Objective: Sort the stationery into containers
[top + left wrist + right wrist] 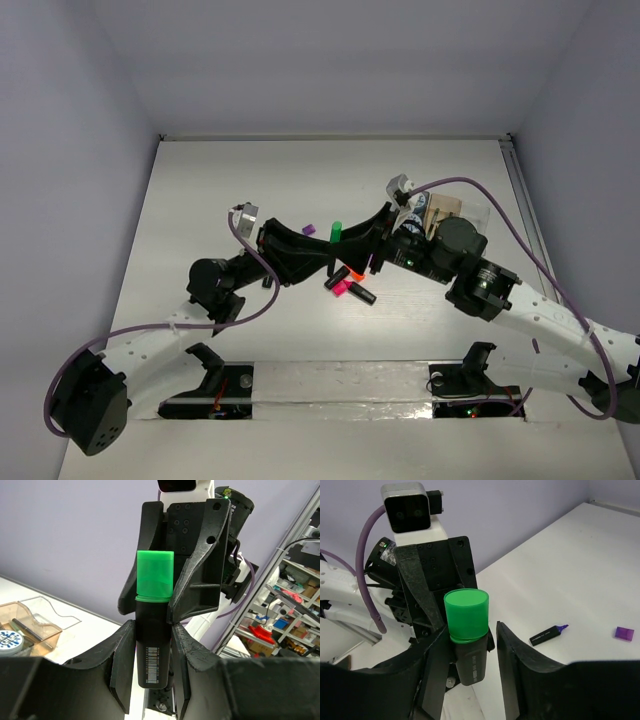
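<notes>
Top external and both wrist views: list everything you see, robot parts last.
green-capped highlighter: one, black body, green cap, off the table between both claws
uncapped marker: one, black with purple tip, lying on the table
purple cap: one, loose on the table
marker cluster: count unclear, black with pink and orange ends, on the table beneath the claws
clear box: one, tan insert, right far side
round pieces: two, blue and white, at the box
table: one, white
left claw: black, shut on the highlighter
right claw: black, open around it
</notes>
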`<state>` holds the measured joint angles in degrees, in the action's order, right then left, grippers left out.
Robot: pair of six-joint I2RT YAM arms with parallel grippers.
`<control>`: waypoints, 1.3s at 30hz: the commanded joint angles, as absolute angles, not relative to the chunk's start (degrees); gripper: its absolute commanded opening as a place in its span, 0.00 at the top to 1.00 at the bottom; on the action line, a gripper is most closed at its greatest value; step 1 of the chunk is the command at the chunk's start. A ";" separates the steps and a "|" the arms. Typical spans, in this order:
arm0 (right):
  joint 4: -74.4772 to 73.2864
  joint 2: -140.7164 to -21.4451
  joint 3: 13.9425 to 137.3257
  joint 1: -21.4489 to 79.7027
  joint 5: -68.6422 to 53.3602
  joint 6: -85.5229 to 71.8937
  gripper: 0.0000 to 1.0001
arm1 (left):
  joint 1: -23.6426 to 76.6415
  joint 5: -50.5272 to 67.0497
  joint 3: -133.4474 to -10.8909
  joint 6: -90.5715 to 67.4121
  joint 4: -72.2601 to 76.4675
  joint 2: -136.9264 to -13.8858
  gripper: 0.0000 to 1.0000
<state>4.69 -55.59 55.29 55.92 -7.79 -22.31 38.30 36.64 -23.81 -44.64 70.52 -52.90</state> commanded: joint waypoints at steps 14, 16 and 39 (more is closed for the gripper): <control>9.67 -54.93 53.79 55.99 -8.35 -24.17 0.83 | 38.67 38.41 -24.52 -46.06 76.64 -53.35 0.99; 10.19 -54.76 53.53 55.99 -7.47 -24.43 0.83 | 38.67 38.67 -24.26 -46.05 76.55 -53.26 0.92; 14.24 -55.11 51.86 55.99 -0.36 -25.05 0.85 | 38.67 38.07 -25.48 -38.86 65.14 -50.54 0.58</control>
<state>9.52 -55.40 51.59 55.92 -4.05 -24.91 38.28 37.80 -23.81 -42.39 66.61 -52.93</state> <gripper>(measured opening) 0.376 0.413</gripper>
